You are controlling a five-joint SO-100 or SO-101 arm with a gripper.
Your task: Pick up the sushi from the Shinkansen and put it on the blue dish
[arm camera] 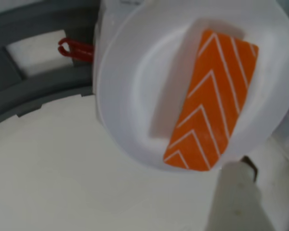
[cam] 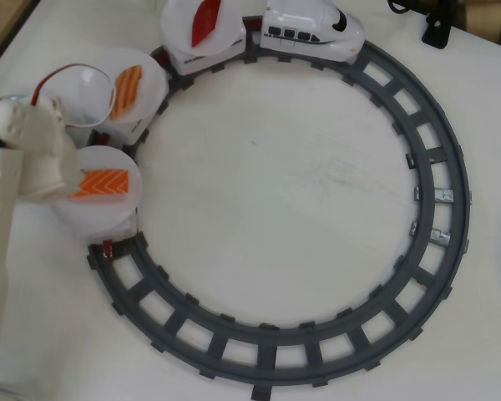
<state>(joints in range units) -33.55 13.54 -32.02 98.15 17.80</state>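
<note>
The sushi [cam: 103, 182], bright orange with white chevrons, lies flat on the round white plate [cam: 117, 213] of the last car. The wrist view shows it close up [arm camera: 212, 101] on that plate [arm camera: 130, 96]. The white Shinkansen [cam: 313, 29] stands at the top of the track, pulling the cars. My white gripper [cam: 65, 180] hovers over the plate's left edge, just left of the sushi, holding nothing. One fingertip [arm camera: 236, 192] shows below the sushi's lower end; the other is hidden. The blue dish is out of view.
The grey ring track [cam: 434, 167] fills the white table. The middle car's plate carries a paler orange piece [cam: 127, 90]; the car behind the engine carries a dark red piece [cam: 204, 21]. A red coupling hook [arm camera: 74, 48] sticks out of the last car.
</note>
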